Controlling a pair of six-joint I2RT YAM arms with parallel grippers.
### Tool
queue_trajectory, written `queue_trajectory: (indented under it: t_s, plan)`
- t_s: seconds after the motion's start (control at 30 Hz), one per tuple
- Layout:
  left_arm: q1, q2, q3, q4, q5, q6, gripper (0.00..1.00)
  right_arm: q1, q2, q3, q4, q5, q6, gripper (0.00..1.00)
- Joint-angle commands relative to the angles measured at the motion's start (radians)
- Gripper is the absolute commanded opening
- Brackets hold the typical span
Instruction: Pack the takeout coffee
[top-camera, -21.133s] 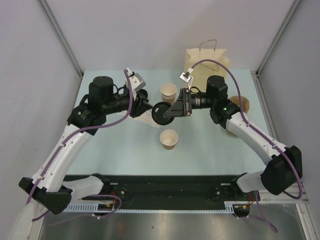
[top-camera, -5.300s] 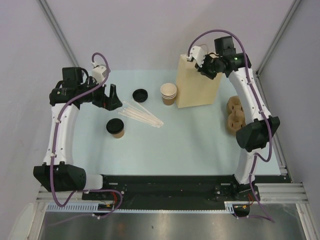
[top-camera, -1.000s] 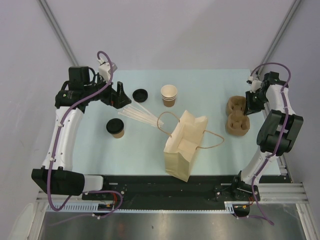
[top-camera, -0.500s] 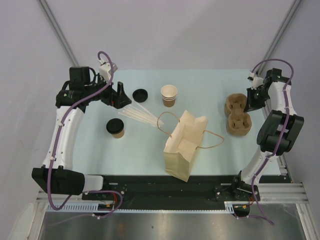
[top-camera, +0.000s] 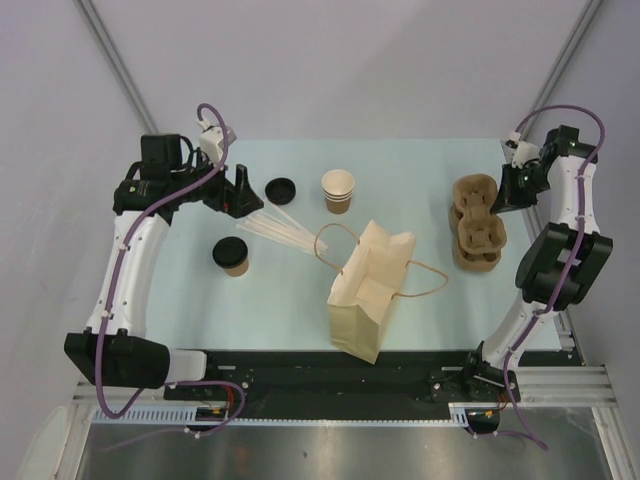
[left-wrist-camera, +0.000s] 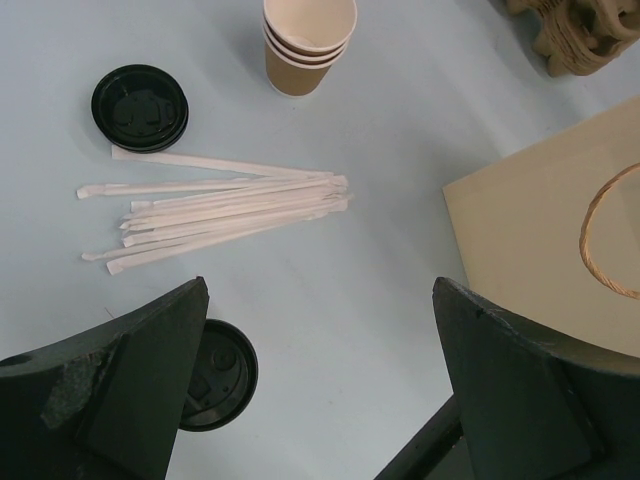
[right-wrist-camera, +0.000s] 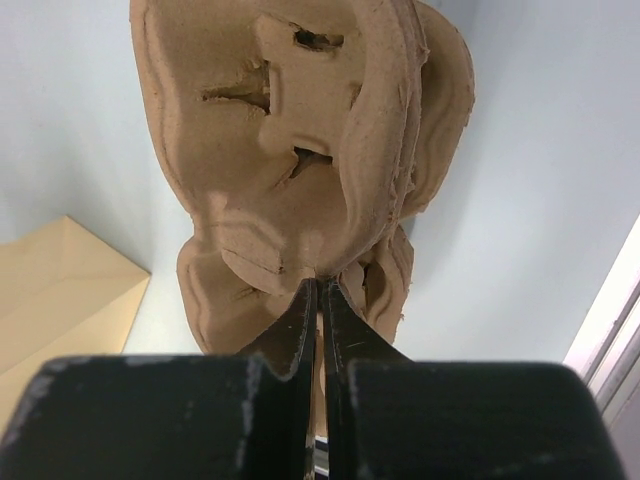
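Left claw (left-wrist-camera: 320, 290) gaping, right claw (right-wrist-camera: 320, 287) clamped on the pulp carrier (right-wrist-camera: 290, 150), I'd pinch the takeout coffee (top-camera: 231, 255), likely light and crushable, gently below its lid.

takeout coffee (left-wrist-camera: 222, 372), straws (left-wrist-camera: 220, 205), stacked cups (left-wrist-camera: 308, 42), bag (left-wrist-camera: 545, 255)

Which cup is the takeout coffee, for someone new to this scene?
Start at the paper bag standing upright, front and centre. Left of it, past the fan of straws, stands the takeout coffee, a small brown cup. It alone wears a black lid: the stacked cups are lidless, the loose lid has no cup.
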Motion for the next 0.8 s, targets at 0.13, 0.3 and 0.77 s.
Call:
queue_trajectory:
  t_s: [0.13, 0.3, 0.77]
  plan:
    - [-0.007, 0.016, 0.033, 0.007, 0.017, 0.009, 0.99, -0.016, 0.05, 0.016, -0.027, -0.014, 0.026, 0.0]
    - [-0.007, 0.021, 0.039, 0.007, 0.017, 0.004, 0.99, -0.017, 0.079, 0.022, -0.062, -0.003, 0.004, 0.23]
    - [-0.015, 0.019, 0.045, -0.009, 0.021, 0.016, 0.99, 0.099, -0.158, -0.175, -0.196, 0.041, -0.417, 0.47]
